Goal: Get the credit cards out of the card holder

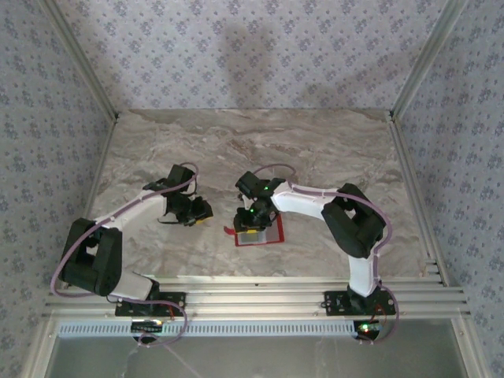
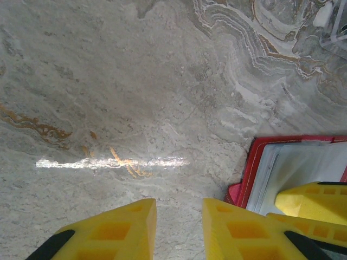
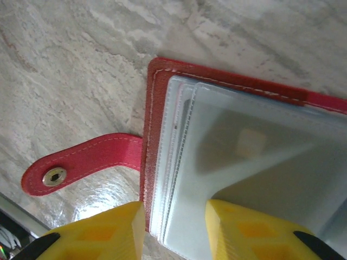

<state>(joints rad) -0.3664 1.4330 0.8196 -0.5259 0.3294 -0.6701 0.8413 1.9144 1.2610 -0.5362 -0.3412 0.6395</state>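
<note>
Card holder (image 3: 244,141) lies open on marble table (image 3: 70,70), right fingers (image 3: 108,233) straddling edge.

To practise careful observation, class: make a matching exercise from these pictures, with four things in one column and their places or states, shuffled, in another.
1 card holder
2 side tab
3 left gripper
4 right gripper

a over bare marble
b lying open, red
c over the clear pockets
d sticking out from the holder's edge

Pairs: 1-b, 2-d, 3-a, 4-c
</note>
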